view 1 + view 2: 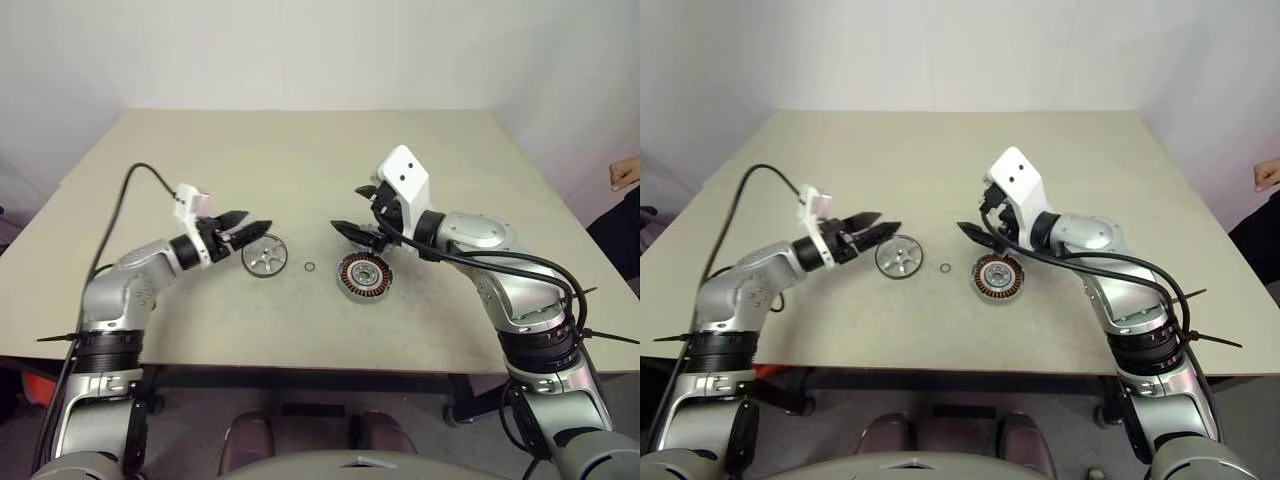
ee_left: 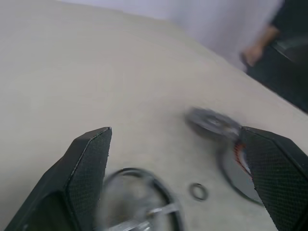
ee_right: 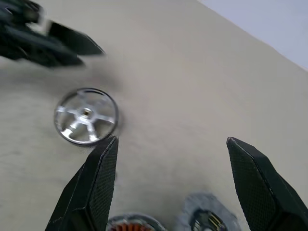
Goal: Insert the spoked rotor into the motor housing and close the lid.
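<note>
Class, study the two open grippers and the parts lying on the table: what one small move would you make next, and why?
Probably lower the left gripper onto the spoked rotor and close on it. Its jaws are open and empty right beside the rotor, which lies flat on the table, apart from the motor housing, with a small ring between them. The right gripper, also open, hovers by the housing.

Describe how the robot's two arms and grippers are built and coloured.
Both arms are silver-grey metal with black bands at the joints. Each ends in a gripper of two black, pointed fingers with textured inner pads: the left gripper and the right gripper. A white camera block sits on each wrist, larger-looking on the right. A black cable loops from each wrist back along its arm, and black zip ties stick out near the elbows.
</note>
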Available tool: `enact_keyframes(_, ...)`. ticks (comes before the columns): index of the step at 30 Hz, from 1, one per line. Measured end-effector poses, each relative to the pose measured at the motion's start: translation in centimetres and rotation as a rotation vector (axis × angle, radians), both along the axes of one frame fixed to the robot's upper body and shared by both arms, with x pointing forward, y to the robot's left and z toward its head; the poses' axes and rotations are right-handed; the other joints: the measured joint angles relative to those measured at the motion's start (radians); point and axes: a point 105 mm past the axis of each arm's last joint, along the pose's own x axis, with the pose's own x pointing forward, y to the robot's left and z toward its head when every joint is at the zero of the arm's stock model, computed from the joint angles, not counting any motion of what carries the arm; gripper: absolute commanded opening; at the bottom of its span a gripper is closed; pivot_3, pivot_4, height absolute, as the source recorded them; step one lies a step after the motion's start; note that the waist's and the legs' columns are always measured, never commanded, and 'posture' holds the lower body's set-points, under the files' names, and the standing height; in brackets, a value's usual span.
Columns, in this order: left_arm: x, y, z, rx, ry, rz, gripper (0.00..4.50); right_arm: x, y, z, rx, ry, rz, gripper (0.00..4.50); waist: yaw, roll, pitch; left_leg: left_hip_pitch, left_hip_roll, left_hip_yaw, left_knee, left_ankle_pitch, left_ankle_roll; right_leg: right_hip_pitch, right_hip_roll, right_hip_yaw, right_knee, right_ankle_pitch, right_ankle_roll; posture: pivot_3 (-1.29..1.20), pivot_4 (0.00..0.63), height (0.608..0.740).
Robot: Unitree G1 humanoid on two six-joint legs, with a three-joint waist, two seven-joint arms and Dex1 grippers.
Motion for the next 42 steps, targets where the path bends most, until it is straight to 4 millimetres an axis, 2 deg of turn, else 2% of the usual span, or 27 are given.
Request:
enact_keyframes(5, -0.6, 1.0, -2.6, -0.017, 0.175, 0.054, 4.46, 0.0, -0.1, -0.1, 0.003, -0.006, -0.008, 4.06, 0.004, 0.0, 0.0, 0.0, -0.001, 0.0, 0.0, 0.0, 0.0, 0.0, -0.001, -0.001, -0.001, 0.0, 0.0, 0.0, 0.0, 0.74)
enact_keyframes(10, -0.8, 0.8, -4.6, -0.026, 0.285, 0.072, 4.46, 0.1, -0.2, -0.1, 0.004, -0.015, -0.02, 4.06, 0.004, 0.0, 0.0, 0.0, 0.0, 0.0, 0.0, 0.0, 0.0, 0.0, -0.001, -0.001, -0.001, 0.0, 0.0, 0.0, 0.0, 0.74)
enact_keyframes(20, -1.1, -0.9, -5.9, -0.047, 0.355, 0.025, 4.46, 0.3, -0.2, 0.1, 0.006, -0.031, -0.025, 4.06, 0.004, 0.0, 0.0, 0.0, -0.001, 0.0, 0.0, 0.0, 0.0, 0.0, -0.001, -0.001, -0.001, 0.0, 0.0, 0.0, 0.0, 0.74)
enact_keyframes(23, -1.1, -0.9, -6.0, -0.047, 0.362, 0.025, 3.82, 0.3, -0.3, 0.1, 0.006, -0.037, -0.026, 4.1, 0.004, 0.0, 0.0, 0.0, -0.001, 0.0, 0.0, 0.0, 0.0, 0.001, -0.001, -0.001, -0.001, 0.0, 0.0, 0.0, 0.0, 0.74)
enact_keyframes(26, -1.2, -1.6, -6.4, -0.055, 0.379, 0.007, 2.84, 0.4, -0.3, 0.1, 0.005, -0.04, -0.03, 4.1, 0.004, 0.0, 0.0, 0.0, -0.001, 0.0, 0.0, 0.0, 0.0, 0.001, -0.001, -0.001, -0.001, 0.0, 0.0, 0.0, 0.0, 0.74)
enact_keyframes(29, -1.3, -2.5, -6.7, -0.069, 0.39, -0.013, 2.84, 0.4, -0.3, 0.1, 0.006, -0.043, -0.029, 4.1, 0.005, 0.0, 0.0, 0.0, -0.001, 0.0, 0.0, 0.0, 0.0, 0.001, -0.001, -0.001, -0.001, 0.0, 0.0, 0.0, 0.0, 0.74)
enact_keyframes(36, -1.3, -2.9, -6.7, -0.079, 0.39, -0.016, 2.84, 0.4, -0.3, 0.2, 0.007, -0.05, -0.028, 4.1, 0.005, 0.0, 0.0, 0.0, -0.001, 0.0, 0.0, 0.0, 0.0, 0.001, -0.001, 0.0, -0.001, 0.0, 0.0, 0.0, 0.0, 0.74)
enact_keyframes(41, -1.1, -3.5, -6.9, -0.099, 0.399, -0.016, 1.26, 0.7, -0.5, -0.1, 0.005, -0.048, -0.045, 4.1, 0.005, 0.0, 0.0, 0.0, -0.001, 0.0, 0.0, 0.0, 0.0, 0.001, -0.001, -0.001, -0.001, 0.0, 0.0, 0.0, 0.0, 0.74)
enact_keyframes(42, -1.1, -3.8, -6.7, -0.109, 0.393, -0.025, 1.26, 0.7, -0.5, -0.1, 0.005, -0.048, -0.045, 4.1, 0.006, 0.0, 0.0, 0.0, -0.001, 0.0, 0.0, 0.0, 0.0, 0.002, -0.001, -0.001, -0.001, 0.0, 0.0, 0.0, 0.0, 0.74)
